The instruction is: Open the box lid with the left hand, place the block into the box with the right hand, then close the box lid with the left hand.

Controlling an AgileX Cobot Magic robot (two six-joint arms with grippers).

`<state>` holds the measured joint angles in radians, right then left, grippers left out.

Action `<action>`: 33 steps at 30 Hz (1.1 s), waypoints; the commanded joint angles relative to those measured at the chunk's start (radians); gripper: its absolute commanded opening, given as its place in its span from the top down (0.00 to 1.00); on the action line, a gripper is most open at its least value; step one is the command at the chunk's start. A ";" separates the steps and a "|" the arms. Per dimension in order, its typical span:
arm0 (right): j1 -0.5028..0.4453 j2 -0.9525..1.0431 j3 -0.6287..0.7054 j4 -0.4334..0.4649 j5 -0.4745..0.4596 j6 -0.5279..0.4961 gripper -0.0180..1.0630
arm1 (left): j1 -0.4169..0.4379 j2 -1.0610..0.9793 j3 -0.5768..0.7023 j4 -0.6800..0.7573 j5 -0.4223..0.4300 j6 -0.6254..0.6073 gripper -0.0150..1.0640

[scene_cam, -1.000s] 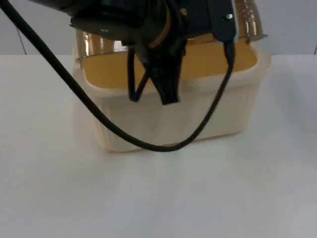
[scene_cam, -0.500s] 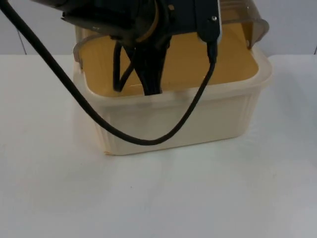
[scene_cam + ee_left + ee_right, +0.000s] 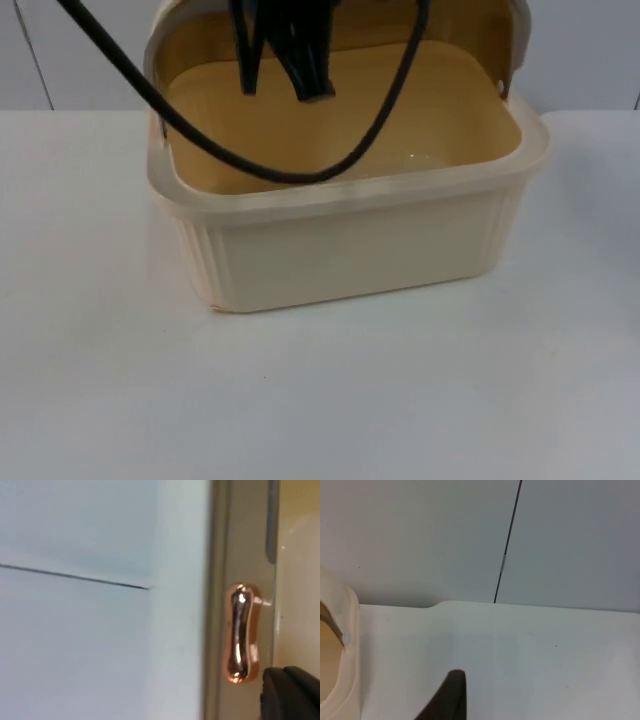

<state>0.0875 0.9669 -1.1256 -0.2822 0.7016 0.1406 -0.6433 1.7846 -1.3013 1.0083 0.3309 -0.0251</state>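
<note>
Holding translucent brown hinged lid upright behind cream plastic box; left gripper above cavity, finger state unclear; right gripper waiting beside box, finger state unclear.

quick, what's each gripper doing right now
Left gripper: over the open box, by the raised lid; fingers cannot be told.
Right gripper: beside the box, waiting; cannot be told.
</note>
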 commanded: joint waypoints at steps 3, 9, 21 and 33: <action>0.004 -0.006 -0.007 0.000 -0.003 0.002 0.01 | 0.016 -0.011 -0.013 -0.038 0.000 -0.003 0.99; 0.004 -0.006 -0.007 0.000 -0.003 0.002 0.01 | 0.014 -0.023 -0.013 -0.038 0.053 -0.060 0.99; 0.004 -0.006 -0.007 0.000 -0.003 0.002 0.01 | 0.017 -0.278 -0.013 -0.507 0.105 -0.127 0.99; 0.004 -0.006 -0.007 0.000 0.001 0.002 0.01 | 0.046 -0.529 -0.008 -0.506 0.105 -0.145 0.99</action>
<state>0.0875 0.9669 -1.1256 -0.2822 0.7034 0.1406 -0.6069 1.2832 -1.3072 0.4886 0.4342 -0.1582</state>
